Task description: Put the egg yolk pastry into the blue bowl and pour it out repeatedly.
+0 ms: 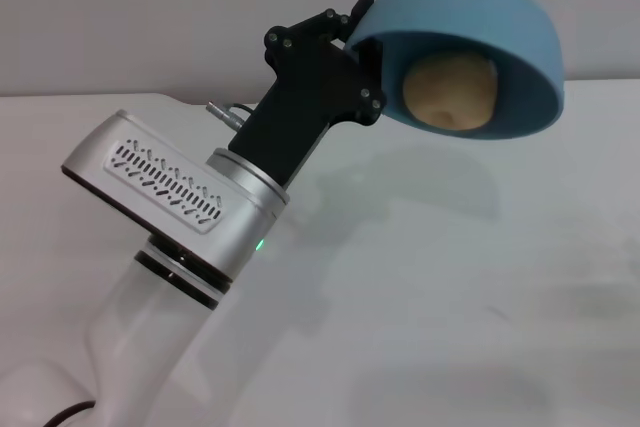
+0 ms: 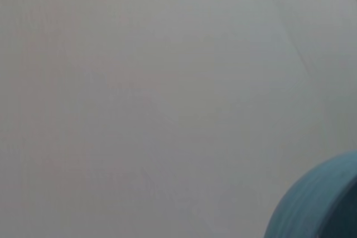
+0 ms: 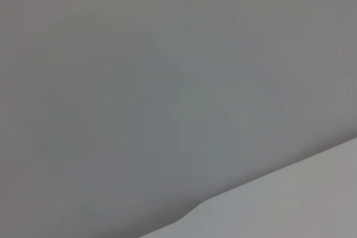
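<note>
Holding the blue bowl (image 1: pixel 470 17) up over the desk (image 1: pixel 450 297) w/ the left tool (image 1: pixel 365 42), I have it tipped well past level, mouth facing down and toward me, tool clamped on the rim at the bowl's left edge. The egg yolk pastry (image 1: pixel 452 90) sits inside, low against the inner wall near the lip, not yet out. It looks light and soft, matte skin w/ a crease, so I judge it grips the glossy wall a bit by friction, then rolls out once the tilt goes further; being round, it may roll on after it lands on the desk. Bowl reads as stiff, smooth, prob slick plastic or ceramic, and a rim pinch on one side means the weight hangs off the tool, so a jerky wrist turn could let it swivel or slip. For re-picking the pastry I'd take it across the widest part of its sides w/ light force, since a hard squeeze would likely dent or crumble it. Left wrist view shows only a slice of the bowl's outer wall (image 2: pixel 318 204). Right arm isn't in the head view; its wrist cam sees just blank wall and a desk edge, so its tool isn't visible.
</note>
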`<state>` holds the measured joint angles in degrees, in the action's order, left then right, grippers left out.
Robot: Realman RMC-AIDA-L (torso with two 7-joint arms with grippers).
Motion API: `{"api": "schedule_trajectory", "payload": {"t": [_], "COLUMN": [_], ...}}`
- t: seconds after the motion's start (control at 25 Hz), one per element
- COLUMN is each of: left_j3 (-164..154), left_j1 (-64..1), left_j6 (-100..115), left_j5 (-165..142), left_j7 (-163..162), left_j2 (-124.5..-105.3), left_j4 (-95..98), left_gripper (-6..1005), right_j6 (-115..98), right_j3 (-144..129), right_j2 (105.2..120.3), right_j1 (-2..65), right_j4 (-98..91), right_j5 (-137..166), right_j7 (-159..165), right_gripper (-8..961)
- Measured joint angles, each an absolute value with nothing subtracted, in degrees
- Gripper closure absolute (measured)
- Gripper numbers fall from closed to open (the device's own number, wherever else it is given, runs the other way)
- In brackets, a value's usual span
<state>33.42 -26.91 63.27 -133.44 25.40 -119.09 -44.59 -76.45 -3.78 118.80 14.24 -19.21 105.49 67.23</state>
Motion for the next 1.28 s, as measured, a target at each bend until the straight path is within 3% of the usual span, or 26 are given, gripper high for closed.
{"api": "schedule_trajectory", "payload": {"t": [0.48,0.88,1.28], "left_j3": [27.96,27.44,27.53], "left_j1": [-28.44,-32.81,-32.96], "left_j6": [74.4,74.98,74.12], "left_j5": [-128.48,-128.21,-127.98], "left_j7": [25.93,44.73,47.92], "left_j2": [-119.09,-119.09,-119.09], "left_j4": [-45.37,-42.38,-42.2], "left_gripper": [989,989,990], "right_j6": [-76.62,-76.66,-76.64], "right_j3": [-3.72,-3.69,-3.69], "right_j2": [118.78,118.73,118.74], "right_j1": [14.25,14.42,14.83], "right_j4": [-18.33,-18.34,-18.37], "right_j5": [104.12,104.05,104.05], "right_j7": [67.23,67.23,67.23], "right_gripper": [545,545,546]}}
